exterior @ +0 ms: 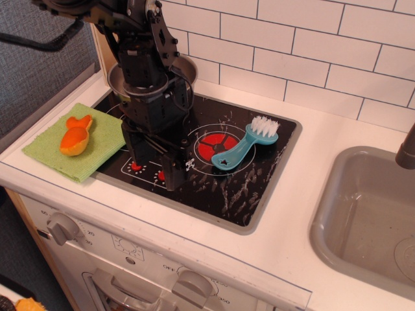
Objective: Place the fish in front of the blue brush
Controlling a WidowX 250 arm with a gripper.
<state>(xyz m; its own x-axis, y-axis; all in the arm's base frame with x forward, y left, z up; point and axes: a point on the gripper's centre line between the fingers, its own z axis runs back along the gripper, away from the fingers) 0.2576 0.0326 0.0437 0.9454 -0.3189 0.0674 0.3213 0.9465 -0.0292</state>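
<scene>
The orange toy fish [75, 137] lies on a green cloth [78, 152] at the left edge of the black stove top [246, 188]. The light blue brush [243, 148] lies on the right burner, with its white bristles to the far right and its star-holed handle end pointing front-left. My gripper [155, 165] points down over the stove's front left, between the fish and the brush. Its jaws stand apart with nothing between them. It is to the right of the fish and does not touch it.
A metal pot [185, 68] stands at the stove's back left, mostly hidden behind my arm. A grey sink [363, 214] and a dark faucet [407, 149] are at the right. A white tiled wall runs behind. Oven knobs [61, 227] line the front panel.
</scene>
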